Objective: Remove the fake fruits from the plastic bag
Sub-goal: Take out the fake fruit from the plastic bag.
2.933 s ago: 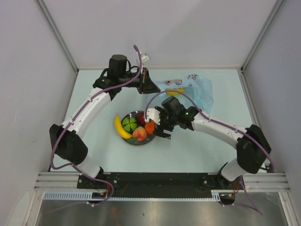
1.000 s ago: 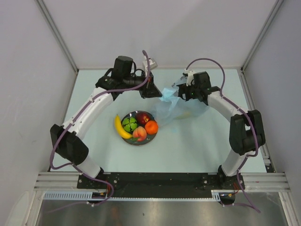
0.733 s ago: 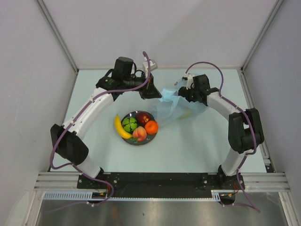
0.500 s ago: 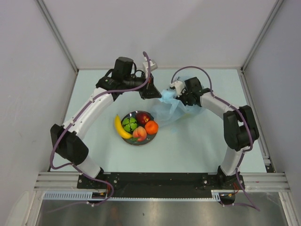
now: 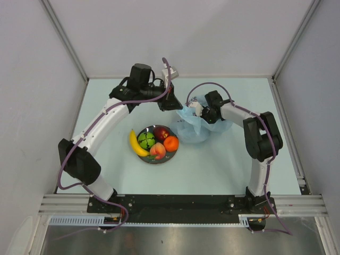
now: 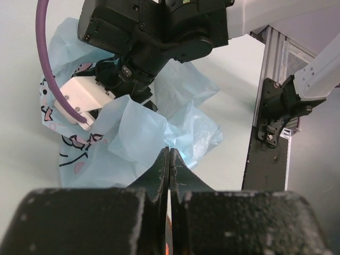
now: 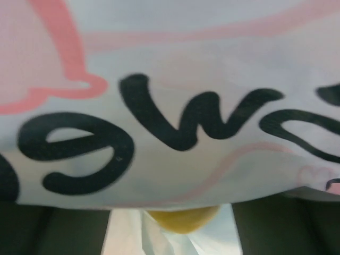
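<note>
Left gripper [image 6: 169, 155] clamped on bag [image 5: 194, 130] edge. Right gripper [image 5: 190, 111] moved down into bag, jaws apart; yellow fruit [image 7: 180, 219] between.

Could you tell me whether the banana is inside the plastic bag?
No, the banana lies at the plate's edge, outside the plastic bag.

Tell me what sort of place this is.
Probably a robot lab test cell: the left arm and right arm bolted to an aluminium rail, plain grey panel walls boxing in a pale blue table, and plastic fruits on a plate as props.
</note>
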`<state>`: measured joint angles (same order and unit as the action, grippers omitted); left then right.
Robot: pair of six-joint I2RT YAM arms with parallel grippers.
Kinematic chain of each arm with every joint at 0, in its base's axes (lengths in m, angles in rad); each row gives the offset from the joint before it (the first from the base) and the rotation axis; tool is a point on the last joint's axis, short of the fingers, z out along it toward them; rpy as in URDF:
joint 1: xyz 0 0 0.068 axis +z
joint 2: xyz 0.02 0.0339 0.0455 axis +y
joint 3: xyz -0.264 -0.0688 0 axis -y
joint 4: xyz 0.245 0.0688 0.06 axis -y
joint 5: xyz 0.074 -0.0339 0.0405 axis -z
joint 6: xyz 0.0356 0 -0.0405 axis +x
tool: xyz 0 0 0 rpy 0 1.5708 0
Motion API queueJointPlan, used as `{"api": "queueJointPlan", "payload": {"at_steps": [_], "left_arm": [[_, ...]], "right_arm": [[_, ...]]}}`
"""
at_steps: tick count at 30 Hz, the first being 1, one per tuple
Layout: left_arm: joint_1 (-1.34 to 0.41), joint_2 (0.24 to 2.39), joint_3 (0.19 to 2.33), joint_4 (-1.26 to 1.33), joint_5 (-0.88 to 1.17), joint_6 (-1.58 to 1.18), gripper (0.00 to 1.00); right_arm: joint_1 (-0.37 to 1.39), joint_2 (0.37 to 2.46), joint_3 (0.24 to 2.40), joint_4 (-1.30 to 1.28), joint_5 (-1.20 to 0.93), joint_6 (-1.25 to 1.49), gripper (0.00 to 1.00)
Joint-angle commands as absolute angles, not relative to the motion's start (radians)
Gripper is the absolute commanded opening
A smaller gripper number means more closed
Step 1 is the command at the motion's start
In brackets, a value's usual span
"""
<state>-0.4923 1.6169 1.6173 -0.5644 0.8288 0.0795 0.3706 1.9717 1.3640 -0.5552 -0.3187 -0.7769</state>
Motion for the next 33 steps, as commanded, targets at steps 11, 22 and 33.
{"api": "queueJointPlan", "payload": {"at_steps": [11,22,33], "left_arm": [[-0.489,1.721,1.767,-0.542,0.802,0.104,0.00],[-0.489,1.857,1.888,-0.512,0.735,0.063,0.00],[-0.489,1.927,1.983,-0.483,0.729,0.023,0.00]], "right_arm": [[0.109,1.761,1.509,-0.457,-0.492,-0.343,0.49],[-0.026,1.649,1.479,-0.465,-0.825,-0.184,0.47],[0.060,1.505,1.439,-0.665,-0.792,-0.484,0.41]]}}
